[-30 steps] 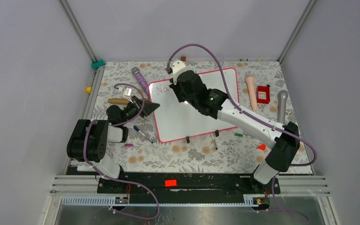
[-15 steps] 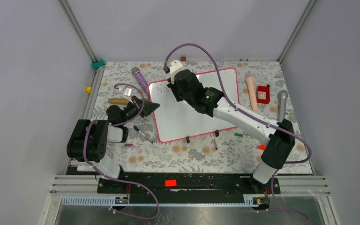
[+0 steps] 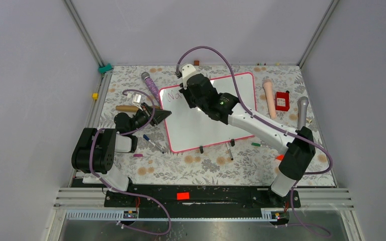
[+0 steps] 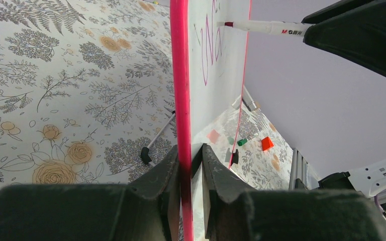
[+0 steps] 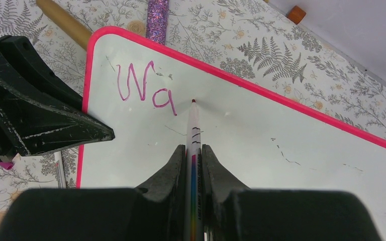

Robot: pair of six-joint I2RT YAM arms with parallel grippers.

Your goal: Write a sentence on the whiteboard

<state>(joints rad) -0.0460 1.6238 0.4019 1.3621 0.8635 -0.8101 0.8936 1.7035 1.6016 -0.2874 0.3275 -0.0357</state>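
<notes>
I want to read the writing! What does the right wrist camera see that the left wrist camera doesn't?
Only right wrist: the letters face-on, reading "Na", plus a glittery purple stick and a wooden stick. Only left wrist: an orange piece and a green cap beyond the whiteboard. Both: the whiteboard, the marker, the left tool clamping the frame, the right tool holding the marker.

Glossy smooth whiteboard [image 5: 281, 145], scuffed matt black plastic left gripper [image 4: 187, 153].
</notes>
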